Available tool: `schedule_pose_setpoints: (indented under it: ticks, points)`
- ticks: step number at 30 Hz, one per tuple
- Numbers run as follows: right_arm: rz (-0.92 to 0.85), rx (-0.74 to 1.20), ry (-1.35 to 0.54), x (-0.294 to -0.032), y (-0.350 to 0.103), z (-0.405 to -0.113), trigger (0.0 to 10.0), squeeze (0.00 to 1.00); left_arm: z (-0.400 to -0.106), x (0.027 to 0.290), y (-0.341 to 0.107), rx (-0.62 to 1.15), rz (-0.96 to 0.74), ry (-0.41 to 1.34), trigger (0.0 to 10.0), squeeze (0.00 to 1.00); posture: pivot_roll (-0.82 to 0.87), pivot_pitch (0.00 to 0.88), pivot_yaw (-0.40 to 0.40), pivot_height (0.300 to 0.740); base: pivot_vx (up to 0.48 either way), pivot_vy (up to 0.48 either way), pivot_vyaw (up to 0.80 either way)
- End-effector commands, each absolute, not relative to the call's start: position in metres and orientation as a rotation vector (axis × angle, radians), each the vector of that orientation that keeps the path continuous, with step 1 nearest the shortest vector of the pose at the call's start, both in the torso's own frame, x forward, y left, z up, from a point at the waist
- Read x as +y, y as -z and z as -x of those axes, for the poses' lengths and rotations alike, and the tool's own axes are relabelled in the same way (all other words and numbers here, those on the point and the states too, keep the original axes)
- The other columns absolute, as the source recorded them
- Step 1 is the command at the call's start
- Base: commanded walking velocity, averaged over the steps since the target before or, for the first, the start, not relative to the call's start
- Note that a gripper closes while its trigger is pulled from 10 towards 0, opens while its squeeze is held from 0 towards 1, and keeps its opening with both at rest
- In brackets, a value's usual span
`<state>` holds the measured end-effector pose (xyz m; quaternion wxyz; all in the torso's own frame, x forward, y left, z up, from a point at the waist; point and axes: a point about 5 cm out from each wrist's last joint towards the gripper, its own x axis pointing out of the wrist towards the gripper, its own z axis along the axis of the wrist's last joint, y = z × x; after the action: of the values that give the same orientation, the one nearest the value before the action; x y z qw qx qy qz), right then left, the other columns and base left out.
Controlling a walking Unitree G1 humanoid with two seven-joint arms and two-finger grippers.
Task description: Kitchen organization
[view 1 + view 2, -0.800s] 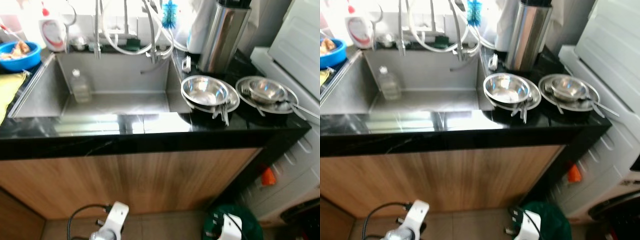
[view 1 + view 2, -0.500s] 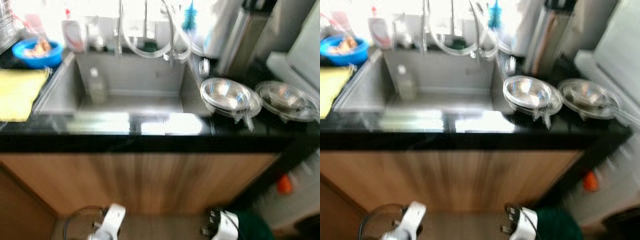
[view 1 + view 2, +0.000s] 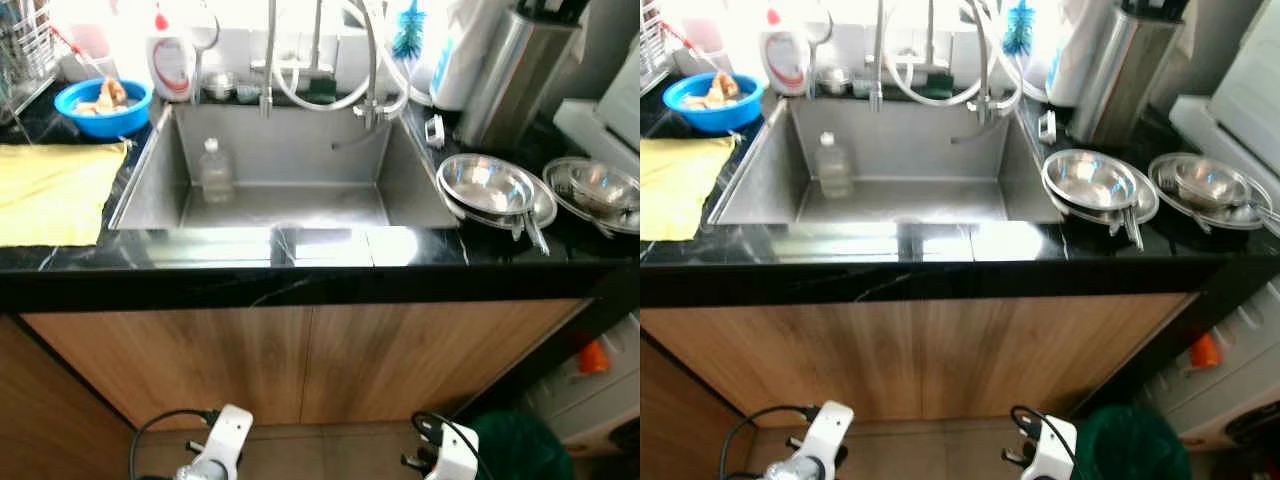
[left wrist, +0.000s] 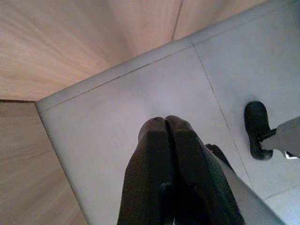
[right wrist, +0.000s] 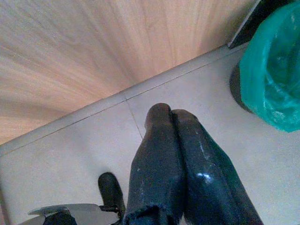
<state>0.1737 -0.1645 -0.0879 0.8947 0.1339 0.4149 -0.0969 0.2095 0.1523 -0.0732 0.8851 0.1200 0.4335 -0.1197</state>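
While both arms hang, fingers (image 4: 165,123) (image 5: 171,115) pressed together; rightmost bowl (image 3: 600,185) cut off.

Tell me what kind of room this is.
A home kitchen, most likely: a stainless sink set in a black countertop, faucets behind it, and steel bowls stacked at its right.

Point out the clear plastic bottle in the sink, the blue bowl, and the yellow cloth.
clear plastic bottle (image 3: 214,172), left eye view, its body
blue bowl (image 3: 103,104), left eye view, its front rim
yellow cloth (image 3: 52,192), left eye view, its middle
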Motion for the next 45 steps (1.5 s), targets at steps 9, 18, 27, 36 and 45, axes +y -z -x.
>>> schedule_pose_setpoints:
  ticks: [9,18,27,36,45]
  points:
    - [-0.248,0.859,0.229,-0.1734,0.0885,-0.1702,10.0,0.0,-0.2079,0.1465,0.0744,0.908,-0.241,0.262,10.0,0.0,0.05,0.04,-0.043,0.74,0.0,0.0,0.18]
    - [-0.26,0.863,0.238,-0.1731,0.0892,-0.169,10.0,0.0,-0.2073,0.1467,0.0748,0.913,-0.246,0.265,10.0,0.0,0.05,0.032,-0.038,0.74,0.0,0.0,0.76]
    - [-0.262,0.865,0.244,-0.1731,0.0897,-0.1679,10.0,0.0,-0.2066,0.1468,0.0751,0.913,-0.249,0.266,10.0,0.0,0.06,0.017,-0.042,0.74,0.0,0.0,0.17]
    - [-0.238,0.866,0.223,-0.174,0.0899,-0.1669,10.0,0.0,-0.2055,0.1473,0.076,0.92,-0.31,0.28,10.0,0.0,0.06,0.0,-0.047,0.74,0.0,0.0,0.34]
    - [-0.24,0.869,0.229,-0.1735,0.0904,-0.1657,10.0,0.0,-0.2046,0.148,0.0765,0.924,-0.308,0.277,10.0,0.0,0.06,0.0,-0.042,0.74,0.0,0.0,0.0]
